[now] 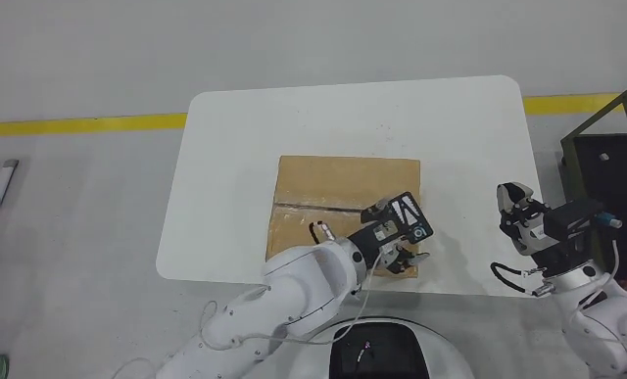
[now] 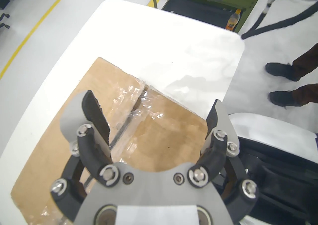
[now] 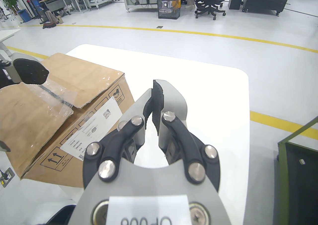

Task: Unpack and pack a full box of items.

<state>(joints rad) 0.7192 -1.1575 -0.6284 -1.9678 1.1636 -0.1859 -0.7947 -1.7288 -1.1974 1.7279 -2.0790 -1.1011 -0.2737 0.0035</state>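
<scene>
Taped box (image 1: 343,193) is sitting mid-table (image 1: 235,183) by the near edge; left hand (image 2: 155,111) is hovering released over its near-right corner, and right hand (image 3: 157,94) is hanging clenched, empty, at the table's right edge.

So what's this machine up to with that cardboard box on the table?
A two-armed robot is working on a cardboard box that sits on a white table. Its left gripper hangs open just above the box's top, near the seam covered in crinkled clear tape. The right gripper is shut and empty, off to the side over the table. The flaps are down, so nothing is unpacked yet.
</scene>
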